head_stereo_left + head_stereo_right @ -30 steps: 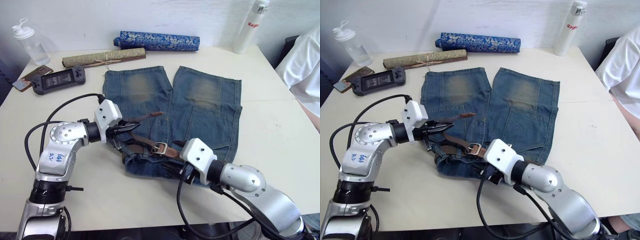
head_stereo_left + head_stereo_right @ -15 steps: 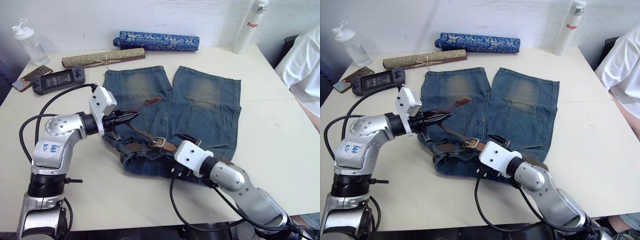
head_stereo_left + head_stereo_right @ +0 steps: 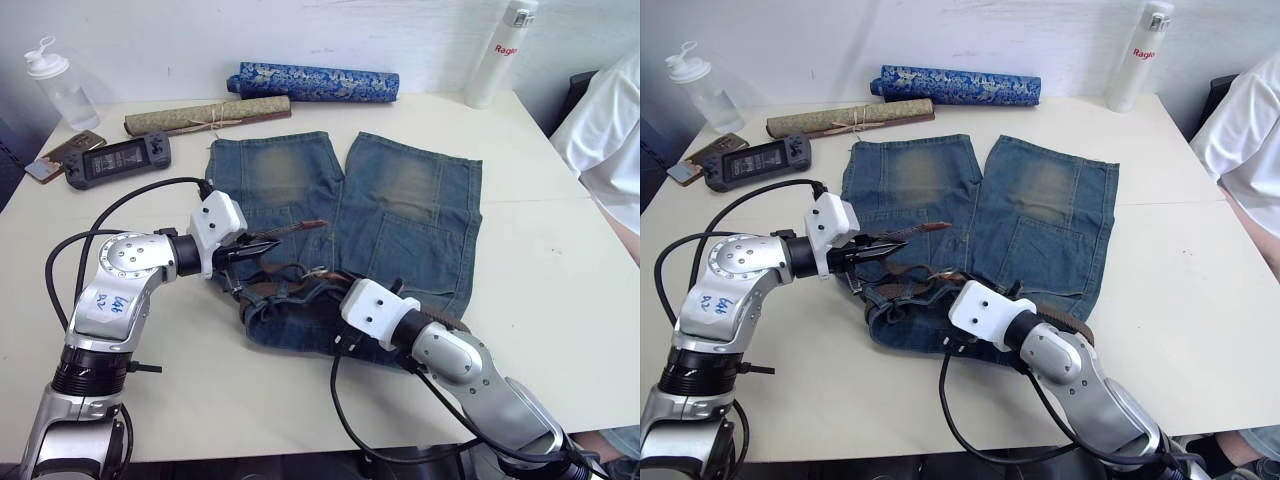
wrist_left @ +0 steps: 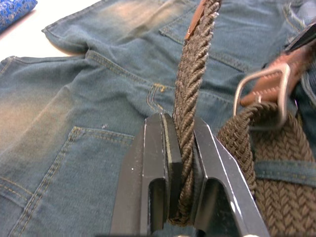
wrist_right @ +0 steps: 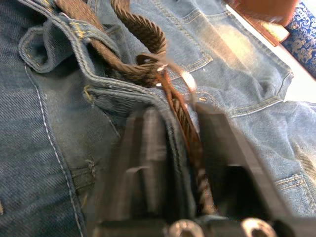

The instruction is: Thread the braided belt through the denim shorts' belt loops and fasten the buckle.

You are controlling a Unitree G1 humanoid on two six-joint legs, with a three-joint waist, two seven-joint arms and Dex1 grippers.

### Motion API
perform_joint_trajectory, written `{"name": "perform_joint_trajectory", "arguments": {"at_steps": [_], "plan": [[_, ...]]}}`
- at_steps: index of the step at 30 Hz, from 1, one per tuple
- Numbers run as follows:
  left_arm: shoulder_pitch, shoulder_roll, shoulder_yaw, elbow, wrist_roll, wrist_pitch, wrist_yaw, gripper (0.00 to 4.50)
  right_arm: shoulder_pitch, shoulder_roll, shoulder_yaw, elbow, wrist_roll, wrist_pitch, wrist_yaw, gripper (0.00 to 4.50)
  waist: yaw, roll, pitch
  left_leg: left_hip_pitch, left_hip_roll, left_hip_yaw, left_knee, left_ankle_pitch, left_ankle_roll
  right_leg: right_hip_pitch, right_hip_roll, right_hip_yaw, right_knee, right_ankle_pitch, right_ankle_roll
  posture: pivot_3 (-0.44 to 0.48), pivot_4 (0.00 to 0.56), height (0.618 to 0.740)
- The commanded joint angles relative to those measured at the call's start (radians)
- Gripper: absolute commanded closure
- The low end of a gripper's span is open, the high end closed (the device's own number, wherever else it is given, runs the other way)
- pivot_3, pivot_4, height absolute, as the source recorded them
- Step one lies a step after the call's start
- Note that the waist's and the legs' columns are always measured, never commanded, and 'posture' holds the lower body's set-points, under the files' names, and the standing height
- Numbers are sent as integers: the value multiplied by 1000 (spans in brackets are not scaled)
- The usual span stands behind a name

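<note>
Braided belt [image 4: 190, 94]: long, narrow, dark-brown woven strap, tan leather tip [image 3: 305, 226], silver buckle [image 4: 261, 94] on a brown leather tab. It is lying bunched along the waistband of the denim shorts [image 3: 400, 215], its free end rising toward the tip over the left leg. I am judging it soft and limp, light, grippy rather than slick because of the weave; it is likely to sag and twist wherever I am not supporting it. Best hold: the stiffer leather tip for feeding, or the woven run close behind it.

Denim shorts: mid-blue, faded lighter patches on both legs, stitched pockets, spread flat on the tabletop [image 3: 560, 250] with the waist toward me. Cloth floppy, waistband rumpling around the belt. Belt loops [image 5: 101, 52]: short denim strips, one showing the strap passing under it.

My left pincer [image 3: 262, 248]: pinching the woven strap between nearly closed fingers [image 4: 158, 163], well behind the tip.

My right pincer [image 5: 170, 148]: sitting at the waistband with strap and denim edge running between its fingers; whether it is actually clamping them, I cannot tell.

Surroundings: blue patterned roll [image 3: 315, 81], olive rolled mat [image 3: 205, 115], handheld console [image 3: 118, 160], white bottle [image 3: 503, 50].
</note>
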Motion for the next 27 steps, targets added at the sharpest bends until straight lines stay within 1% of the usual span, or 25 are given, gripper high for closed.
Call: {"name": "perform_joint_trajectory", "arguments": {"at_steps": [1,7,11,14,20,24,27], "plan": [[5,26,-5,-4,14,-32,-14,4500,-25,22,-17,-4,-36,-20,2,4400,0,0,0,0,0,0,0,0,0,0,0,0,0,0,0,0,150,645],[25,51,-21,-5,32,-33,-27,4500,-46,33,-22,12,-60,-25,5,4400,-1,0,0,0,0,0,0,0,0,0,0,0,1,0,0,0,150,645],[37,73,-41,4,66,-33,-27,4500,-51,38,-23,19,-73,-30,12,4400,0,0,0,0,0,0,0,0,0,-1,0,0,2,0,-1,0,150,645],[27,68,-41,20,71,16,0,4500,-52,43,-23,23,-82,-36,17,4400,-1,0,0,0,0,0,1,0,0,-1,0,0,2,0,-1,0,150,645],[17,100,-76,64,118,23,-11,4500,-54,45,-23,29,-100,-50,30,4400,-2,0,0,0,0,0,1,0,0,-2,0,0,4,-1,-1,0,150,645],[22,126,-98,76,131,-32,-50,4500,-52,48,-30,32,-110,-60,44,4400,-2,0,0,0,0,0,1,0,0,-2,0,0,4,-1,-1,0,150,645],[20,115,-90,78,123,-49,-51,4500,-51,44,-34,33,-115,-68,55,4400,-2,0,0,0,0,0,1,0,0,-2,0,0,4,-1,-1,0,150,645]]}}
